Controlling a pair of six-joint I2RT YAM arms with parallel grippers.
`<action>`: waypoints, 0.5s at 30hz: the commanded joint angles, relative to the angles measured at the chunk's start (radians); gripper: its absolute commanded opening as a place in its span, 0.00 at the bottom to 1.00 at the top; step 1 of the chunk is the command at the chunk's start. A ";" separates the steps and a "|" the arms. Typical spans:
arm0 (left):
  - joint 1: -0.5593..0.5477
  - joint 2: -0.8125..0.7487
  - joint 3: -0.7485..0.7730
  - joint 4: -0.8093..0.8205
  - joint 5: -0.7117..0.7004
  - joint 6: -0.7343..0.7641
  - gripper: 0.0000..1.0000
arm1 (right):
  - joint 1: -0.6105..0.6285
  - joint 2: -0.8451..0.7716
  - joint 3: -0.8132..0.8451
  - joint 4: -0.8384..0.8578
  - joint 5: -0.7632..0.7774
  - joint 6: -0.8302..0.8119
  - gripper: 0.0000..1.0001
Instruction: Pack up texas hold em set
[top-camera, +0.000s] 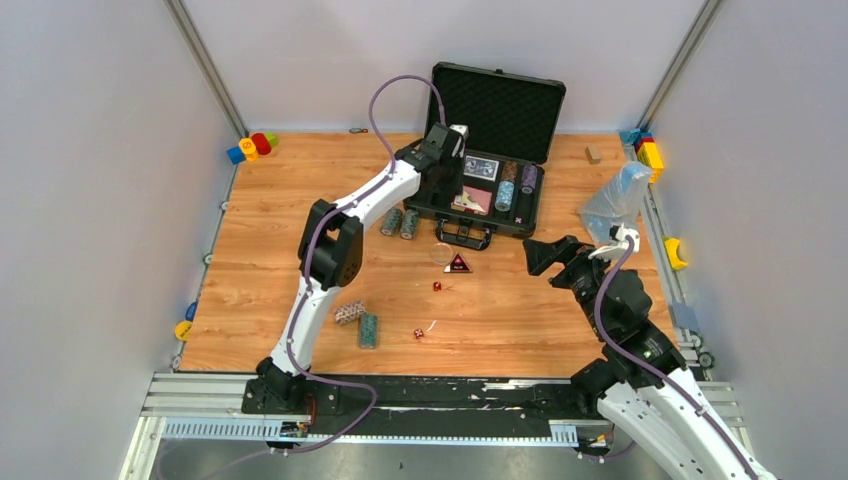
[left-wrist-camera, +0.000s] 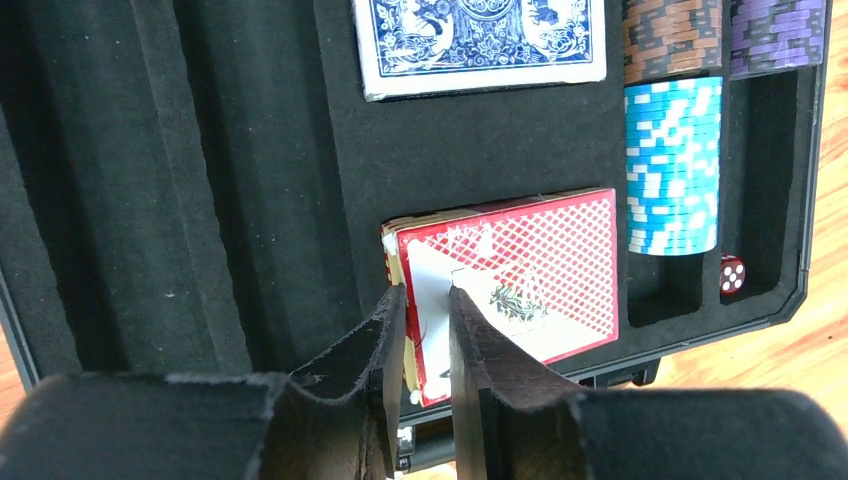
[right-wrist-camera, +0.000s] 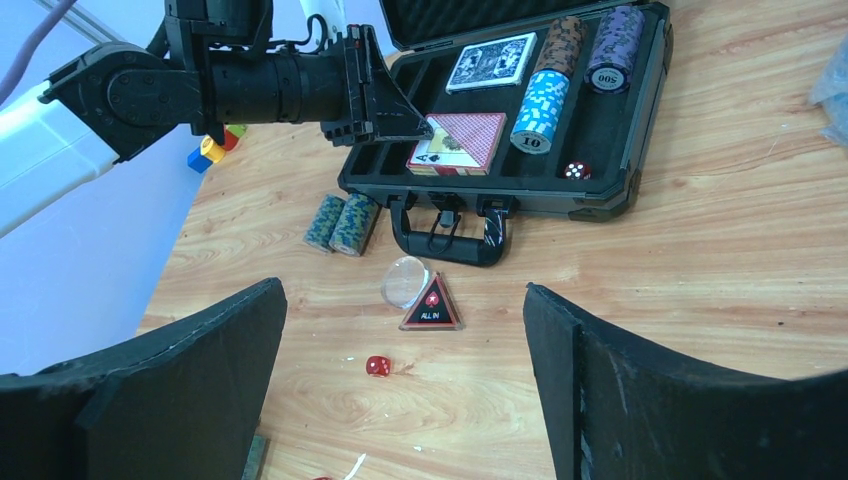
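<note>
The foam-lined case (left-wrist-camera: 200, 150) holds striped chip rolls (left-wrist-camera: 672, 165), a blue deck (left-wrist-camera: 480, 40) and a die (left-wrist-camera: 732, 273). My left fingers (left-wrist-camera: 375, 340) stand nearly together at the red deck (left-wrist-camera: 540, 265), grip unclear; my right fingers (right-wrist-camera: 180, 370) are wide apart.

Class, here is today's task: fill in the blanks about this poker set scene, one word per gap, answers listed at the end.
1. The triangular button on the table reads ALL ___.
2. The deck at the left end effector has a ___ back.
3. The right end effector stands wide ___, holding nothing.
4. The chip roll marked 10 in the case is light ___.
Answers: IN; red; open; blue.
</note>
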 joint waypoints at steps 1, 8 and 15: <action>-0.011 0.027 -0.007 -0.003 0.119 -0.041 0.28 | 0.001 -0.014 0.002 0.010 -0.013 0.017 0.90; -0.011 0.079 0.007 -0.007 0.131 -0.029 0.29 | 0.000 -0.014 0.009 -0.002 -0.022 0.025 0.90; -0.011 -0.007 -0.019 -0.048 0.039 0.020 0.63 | 0.000 0.068 0.049 -0.029 -0.046 0.023 0.91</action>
